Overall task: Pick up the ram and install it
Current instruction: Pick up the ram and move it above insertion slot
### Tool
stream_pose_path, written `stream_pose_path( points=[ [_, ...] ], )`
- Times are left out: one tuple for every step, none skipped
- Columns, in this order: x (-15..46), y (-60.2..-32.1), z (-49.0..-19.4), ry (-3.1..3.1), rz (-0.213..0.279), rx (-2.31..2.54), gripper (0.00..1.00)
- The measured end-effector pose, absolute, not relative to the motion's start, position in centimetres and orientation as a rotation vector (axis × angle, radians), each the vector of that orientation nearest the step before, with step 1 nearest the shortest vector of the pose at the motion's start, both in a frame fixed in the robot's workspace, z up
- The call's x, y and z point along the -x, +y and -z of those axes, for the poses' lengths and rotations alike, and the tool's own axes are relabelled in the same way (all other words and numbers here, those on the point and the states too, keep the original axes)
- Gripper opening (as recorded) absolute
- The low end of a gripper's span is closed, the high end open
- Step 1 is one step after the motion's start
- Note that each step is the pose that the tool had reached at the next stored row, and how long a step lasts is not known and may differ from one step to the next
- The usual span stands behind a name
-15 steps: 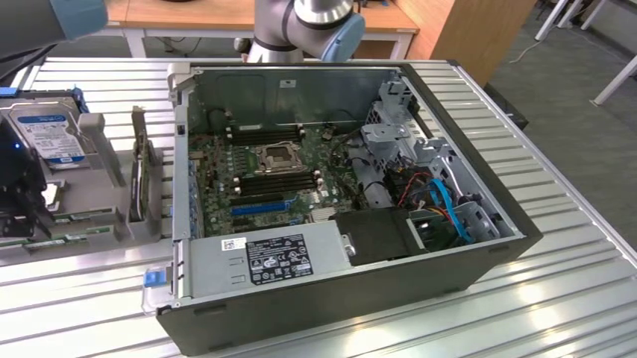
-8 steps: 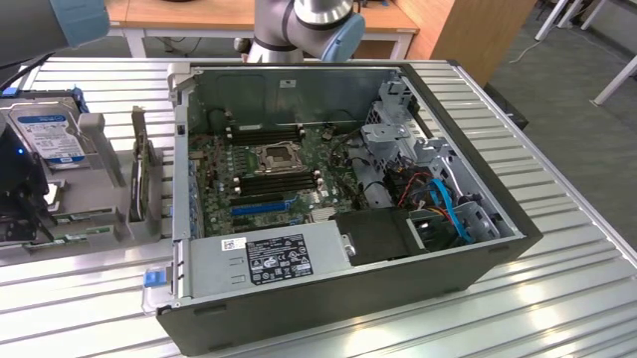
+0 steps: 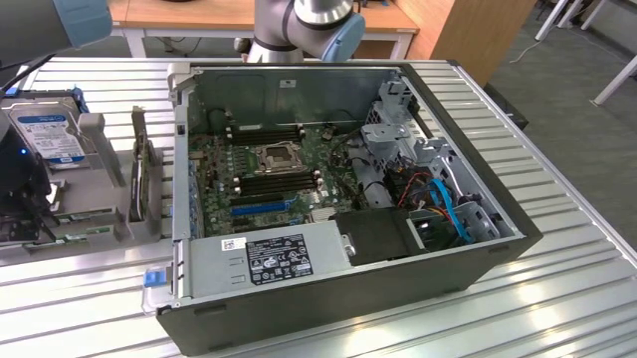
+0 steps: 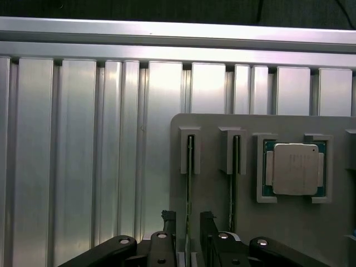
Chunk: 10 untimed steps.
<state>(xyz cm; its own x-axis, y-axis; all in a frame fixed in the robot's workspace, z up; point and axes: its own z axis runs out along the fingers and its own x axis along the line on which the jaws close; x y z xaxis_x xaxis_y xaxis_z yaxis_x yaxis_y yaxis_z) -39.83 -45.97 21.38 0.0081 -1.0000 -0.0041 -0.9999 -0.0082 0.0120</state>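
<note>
The gripper [image 4: 188, 225] hangs over the grey parts holder [image 4: 289, 233] with its fingers spread, one on each side of the ram [image 4: 190, 183], which stands on edge in its slot and is not gripped. A second memory stick [image 4: 236, 167] stands in the neighbouring slot, with the square processor [image 4: 295, 168] in its pocket just beyond. The holder sits on the slatted aluminium table [image 3: 557, 298] at about nine o'clock from the open computer case [image 3: 329, 298], toward the exterior view's left.
</note>
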Motion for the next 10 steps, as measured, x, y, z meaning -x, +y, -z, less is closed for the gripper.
stream_pose_path(
  points=[
    [39.74,-45.97,-21.38,-2.208,0.018,-2.226,0.31],
    [39.65,-45.97,-21.38,-2.208,0.018,-2.227,0.31],
    [39.58,-45.97,-21.37,-2.208,0.019,-2.226,0.31],
    [39.56,-45.96,-21.37,-2.208,0.019,-2.226,0.31],
    [39.56,-45.97,-21.38,-2.208,0.019,-2.226,0.31],
    [39.56,-45.97,-21.38,-2.208,0.019,-2.226,0.31],
    [39.56,-45.97,-21.38,-2.208,0.019,-2.226,0.31],
    [39.49,-45.97,-21.39,-2.207,0.019,-2.226,0.31],
    [39.40,-45.97,-21.39,-2.207,0.019,-2.226,0.31],
    [39.29,-45.97,-21.38,-2.207,0.019,-2.226,0.31]
  ],
)
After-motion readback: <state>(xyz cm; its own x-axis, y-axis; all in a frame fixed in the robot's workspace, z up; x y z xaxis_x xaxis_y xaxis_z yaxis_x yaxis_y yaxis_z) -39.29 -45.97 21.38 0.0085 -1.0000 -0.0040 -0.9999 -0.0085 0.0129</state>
